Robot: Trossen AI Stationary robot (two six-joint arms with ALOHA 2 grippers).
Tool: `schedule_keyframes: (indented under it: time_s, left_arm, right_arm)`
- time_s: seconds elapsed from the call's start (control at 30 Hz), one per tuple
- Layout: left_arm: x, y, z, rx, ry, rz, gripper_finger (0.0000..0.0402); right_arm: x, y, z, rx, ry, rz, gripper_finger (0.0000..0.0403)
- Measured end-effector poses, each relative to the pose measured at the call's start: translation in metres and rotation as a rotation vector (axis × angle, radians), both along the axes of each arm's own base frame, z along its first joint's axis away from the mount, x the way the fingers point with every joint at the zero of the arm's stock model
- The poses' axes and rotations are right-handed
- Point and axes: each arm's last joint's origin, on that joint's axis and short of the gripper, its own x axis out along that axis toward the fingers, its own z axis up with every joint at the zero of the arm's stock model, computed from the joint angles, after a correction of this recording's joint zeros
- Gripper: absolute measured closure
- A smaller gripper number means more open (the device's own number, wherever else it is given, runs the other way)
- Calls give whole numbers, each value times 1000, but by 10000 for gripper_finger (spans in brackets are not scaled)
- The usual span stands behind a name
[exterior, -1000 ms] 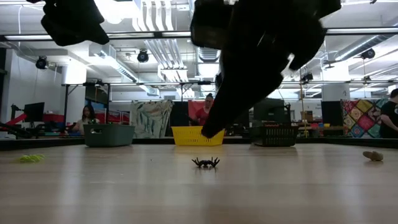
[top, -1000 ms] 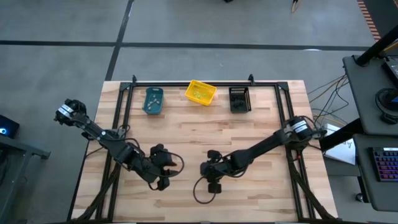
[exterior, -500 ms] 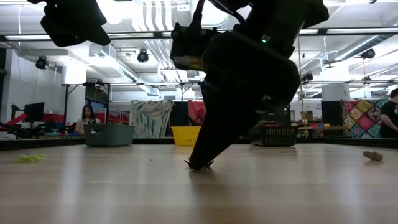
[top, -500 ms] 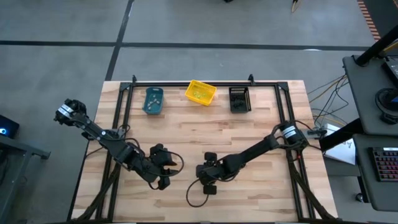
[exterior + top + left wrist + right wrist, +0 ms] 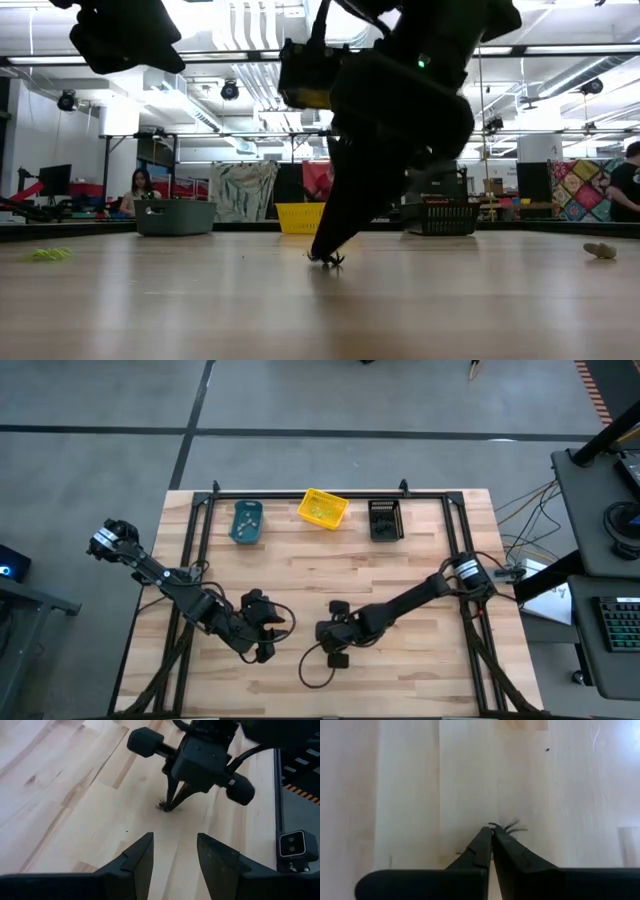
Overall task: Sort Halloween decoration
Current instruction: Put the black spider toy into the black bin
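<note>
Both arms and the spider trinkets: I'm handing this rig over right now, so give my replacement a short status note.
Right gripper: down at the table near its middle, fingers pinched shut on a black spider, which sits at table level.
Left gripper: open, holding nothing, hanging above the table beside the right one.
Bins in a row at the far edge: teal bin and yellow bin each hold a few small pieces; the black bin's contents cannot be made out.
Left on the table: a yellow-green trinket and a tan one, plus the gripped spider, which still has to be binned.
</note>
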Motion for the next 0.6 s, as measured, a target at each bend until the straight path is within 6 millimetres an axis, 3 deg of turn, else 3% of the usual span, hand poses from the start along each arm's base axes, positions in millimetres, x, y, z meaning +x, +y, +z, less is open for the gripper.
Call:
schedule_keyframes:
  time_s: [0.4,0.5,0.6]
  left_arm:
    - [-2,1,-4,11,17,0,267]
    - [-2,1,-4,23,18,-11,267]
    - [0,0,-8,69,32,-45,268]
  right_arm:
    - [-2,-18,52,72,-117,-49,394]
    - [-3,-31,61,201,-84,-88,394]
    - [-5,-49,59,438,63,-210,394]
